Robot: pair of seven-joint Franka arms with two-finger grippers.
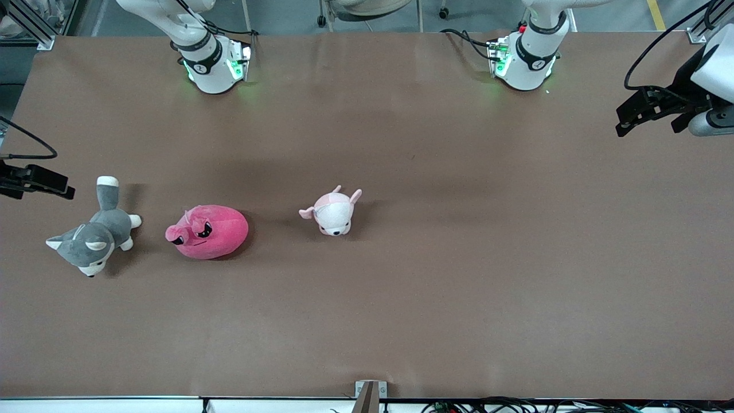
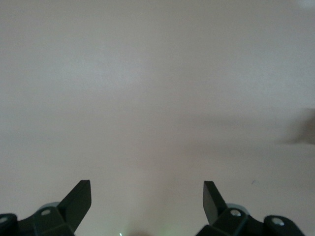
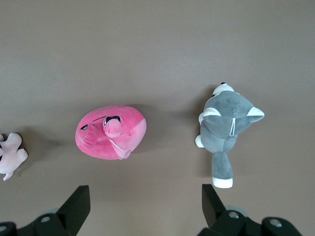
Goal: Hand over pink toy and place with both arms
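Toward the right arm's end of the bench (image 1: 401, 321), the pink toy (image 1: 209, 232) lies between a grey plush (image 1: 97, 232) and a pale plush (image 1: 334, 212), both grippers — right (image 3: 142, 204), left (image 2: 146, 199) — aloft with fingers spread, holding nothing; whether handover and placing are ahead or done cannot be judged.

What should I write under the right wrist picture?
Right end effector open over the table, above a bright pink toy and a gray husky plush.

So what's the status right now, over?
Both end effectors open: left over bare table, right above the toys. Pink toy on table between grey plush and pale plush. Nothing blocking.
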